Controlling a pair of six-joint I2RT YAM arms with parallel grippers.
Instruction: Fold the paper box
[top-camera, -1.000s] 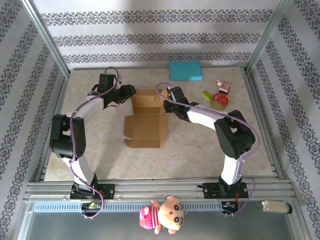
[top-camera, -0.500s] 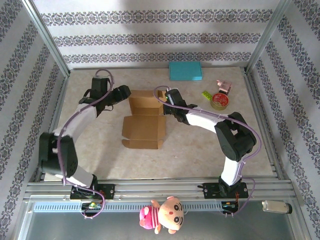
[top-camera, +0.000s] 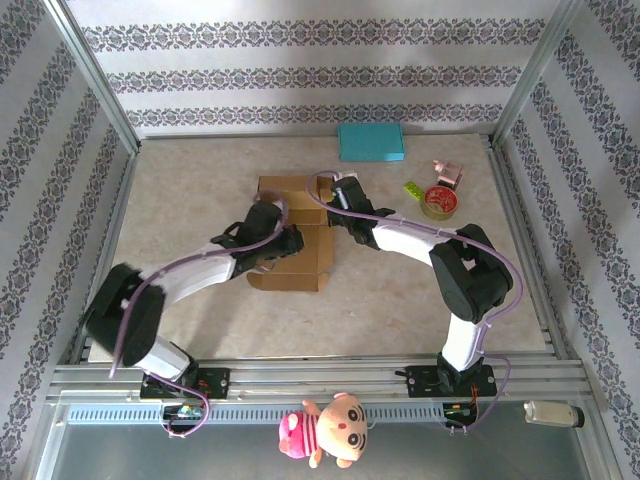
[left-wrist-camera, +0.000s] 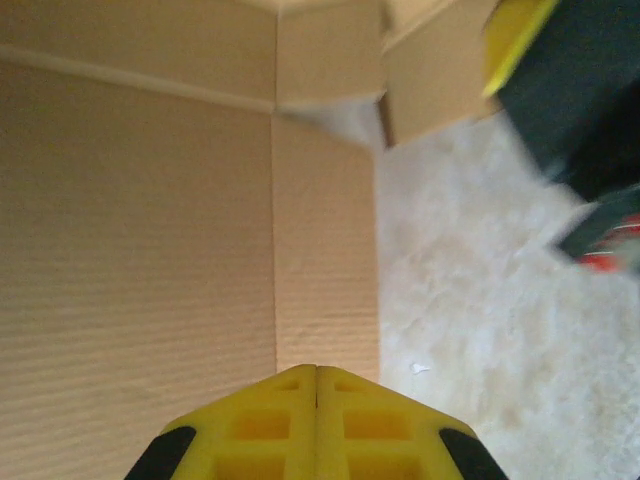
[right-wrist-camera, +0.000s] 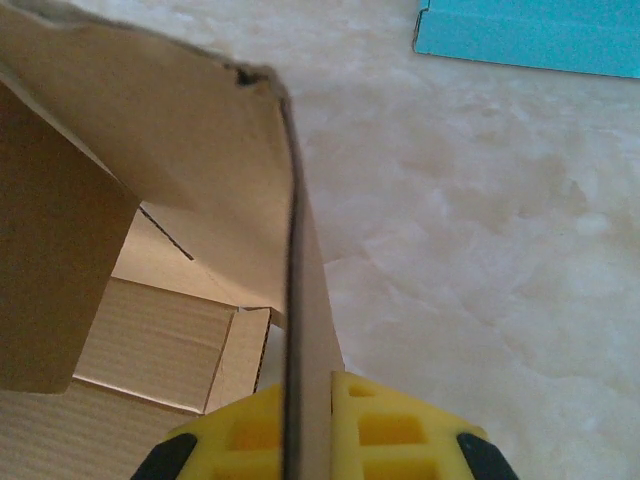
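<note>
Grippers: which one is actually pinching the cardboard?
The right gripper: an upright flap of the box sits between its fingers. The left gripper is shut empty above the flat panel.

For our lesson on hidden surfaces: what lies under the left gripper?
Under the shut left gripper lies the paper box's flat cardboard panel, beside bare table. The cardboard directly beneath it is covered, but the gripper is well clear of it.

Paper box: brown corrugated cardboard, half folded, sitting around the middle of the table. The far half is raised into an open-topped tray shape. Its right side wall stands upright, a bit ragged at the top corner. The near half is a flat panel lying on the tabletop, creases visible, with a narrow side flap flat alongside it.
</note>
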